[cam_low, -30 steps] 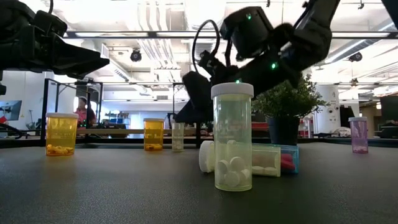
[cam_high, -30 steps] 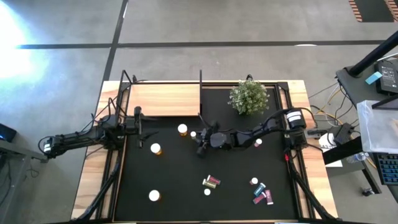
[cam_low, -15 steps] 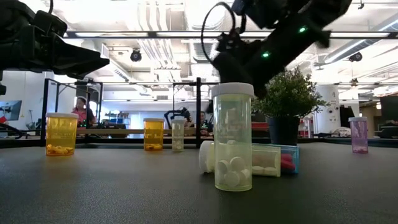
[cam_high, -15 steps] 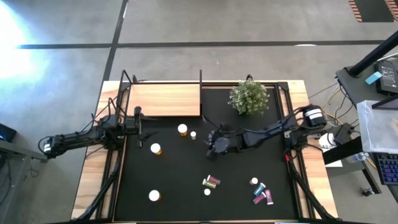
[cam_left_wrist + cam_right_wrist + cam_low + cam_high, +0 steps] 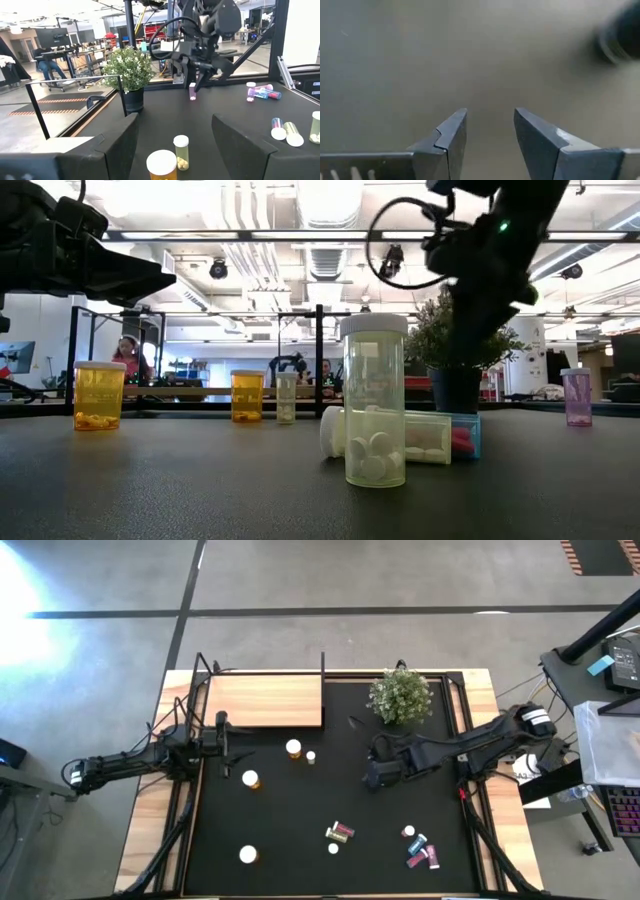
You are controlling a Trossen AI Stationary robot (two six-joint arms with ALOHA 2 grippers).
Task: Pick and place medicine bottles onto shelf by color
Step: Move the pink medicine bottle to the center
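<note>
My right gripper (image 5: 374, 776) is open over the black mat, right of the table's middle, fingers pointing down; its wrist view shows only bare mat between the fingers. In the left wrist view it (image 5: 194, 82) hangs in front of a small pink bottle (image 5: 192, 92) that stands on the mat. My left gripper (image 5: 232, 746) waits open at the mat's left edge. Two orange bottles (image 5: 293, 748) (image 5: 250, 780) and a small yellowish bottle (image 5: 311, 756) stand upright near it. The light-wood shelf (image 5: 265, 700) lies at the far left.
A potted green plant (image 5: 400, 695) stands at the far right. A pink bottle (image 5: 340, 832) lies near the front middle, and several bottles (image 5: 418, 844) lie at the front right. Another capped bottle (image 5: 247, 854) stands at the front left.
My right gripper has gone toward the table's right edge, away from the small yellowish bottle and the orange bottle at the middle. The bottles have stayed where they were.
</note>
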